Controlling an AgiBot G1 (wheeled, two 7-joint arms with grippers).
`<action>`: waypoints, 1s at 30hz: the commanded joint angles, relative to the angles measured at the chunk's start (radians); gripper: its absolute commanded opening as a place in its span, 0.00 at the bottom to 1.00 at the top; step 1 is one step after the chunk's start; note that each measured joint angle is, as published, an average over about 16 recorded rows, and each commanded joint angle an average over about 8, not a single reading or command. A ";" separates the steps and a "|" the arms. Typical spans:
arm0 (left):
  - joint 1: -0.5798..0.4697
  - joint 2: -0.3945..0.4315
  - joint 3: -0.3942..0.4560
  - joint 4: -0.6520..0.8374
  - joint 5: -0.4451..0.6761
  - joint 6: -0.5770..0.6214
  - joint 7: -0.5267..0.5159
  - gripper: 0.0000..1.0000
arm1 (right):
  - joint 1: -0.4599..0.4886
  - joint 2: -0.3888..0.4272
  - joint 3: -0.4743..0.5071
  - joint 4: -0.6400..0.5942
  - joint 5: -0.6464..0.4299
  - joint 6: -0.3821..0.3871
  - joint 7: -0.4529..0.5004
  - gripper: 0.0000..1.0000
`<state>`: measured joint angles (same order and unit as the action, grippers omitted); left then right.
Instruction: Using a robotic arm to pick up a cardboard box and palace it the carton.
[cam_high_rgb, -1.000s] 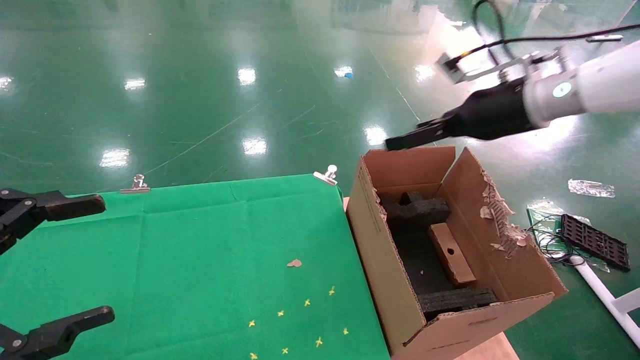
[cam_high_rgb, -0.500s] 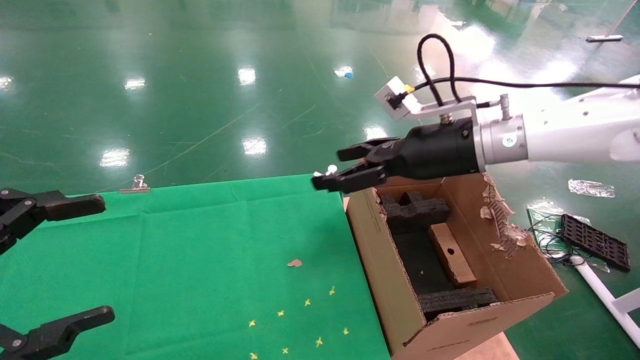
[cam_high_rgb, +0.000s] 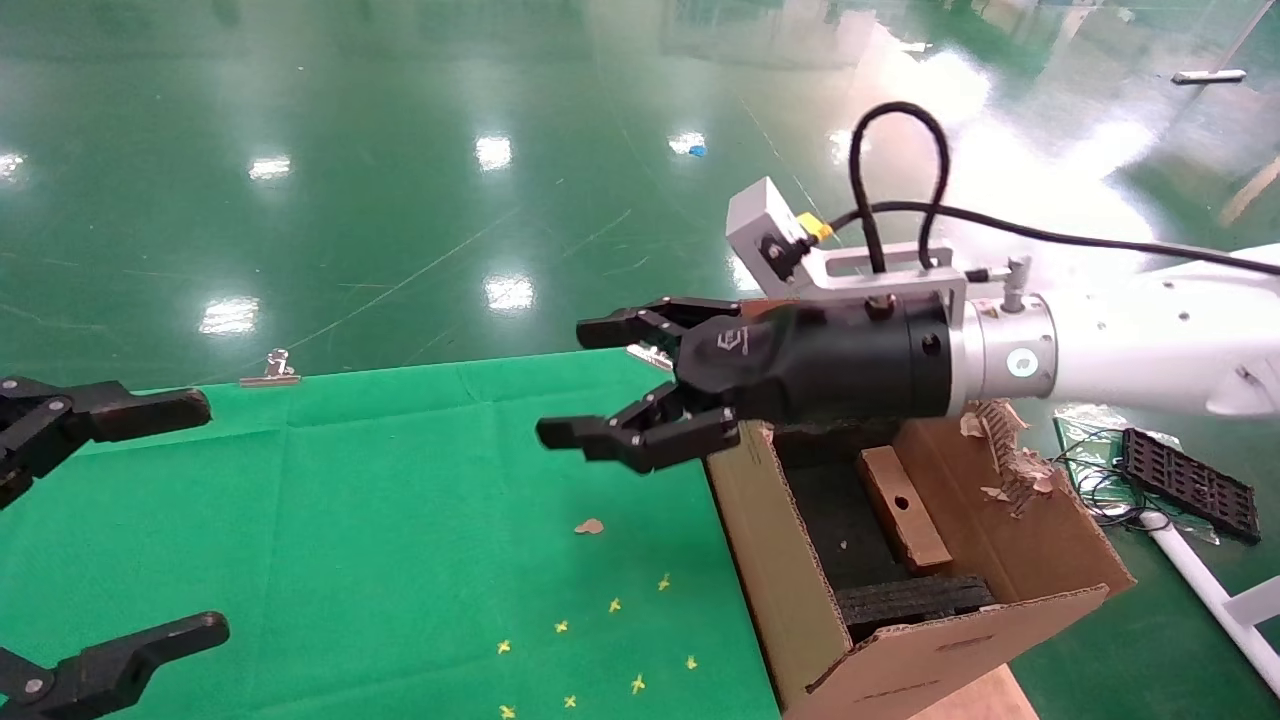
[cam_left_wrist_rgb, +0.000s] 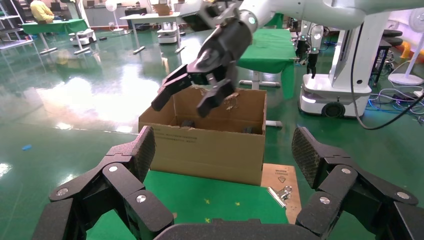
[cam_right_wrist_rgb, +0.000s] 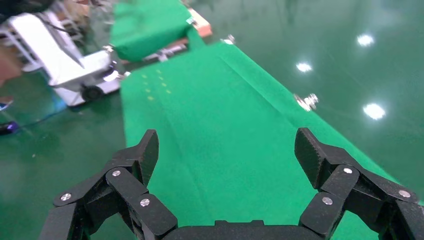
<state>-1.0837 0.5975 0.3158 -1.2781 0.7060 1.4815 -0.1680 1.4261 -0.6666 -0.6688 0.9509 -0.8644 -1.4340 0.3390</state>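
Since the earlier frames the arm (cam_high_rgb: 1130, 345) had swung from the upper right of the head view toward the middle, leaving the carton (cam_high_rgb: 790, 590) and reaching out over the green cloth (cam_high_rgb: 380, 500). Its right gripper (cam_high_rgb: 600, 385) hung in mid-frame with fingers spread wide and nothing between them; the right wrist view showed the same gape, both fingers (cam_right_wrist_rgb: 130, 165) apart above bare cloth. A grey camera block (cam_high_rgb: 765, 235) and a looped black cable (cam_high_rgb: 900, 170) sat on top of the wrist.

The box (cam_high_rgb: 903, 508) lay inside the carton at the right of the frame, on black foam (cam_high_rgb: 915, 600), its round hole facing up, clear of the gripper. The carton's right flap (cam_high_rgb: 1010, 460) was torn and ragged.

The left gripper (cam_high_rgb: 100, 520) sat at the lower left edge of the head view, fingers wide apart and empty. In its wrist view the carton (cam_left_wrist_rgb: 210, 145) stood in the centre with the right gripper (cam_left_wrist_rgb: 192, 95) above it.
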 joint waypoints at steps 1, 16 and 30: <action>0.000 0.000 0.000 0.000 0.000 0.000 0.000 1.00 | -0.041 0.006 0.045 0.038 0.015 -0.007 -0.017 1.00; 0.000 0.000 0.001 0.000 0.000 0.000 0.000 1.00 | -0.336 0.053 0.372 0.318 0.127 -0.059 -0.144 1.00; 0.000 0.000 0.000 0.000 -0.001 -0.001 0.000 1.00 | -0.377 0.060 0.417 0.356 0.145 -0.067 -0.157 1.00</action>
<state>-1.0836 0.5970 0.3163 -1.2777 0.7052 1.4810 -0.1675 1.0477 -0.6068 -0.2504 1.3079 -0.7190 -1.5008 0.1811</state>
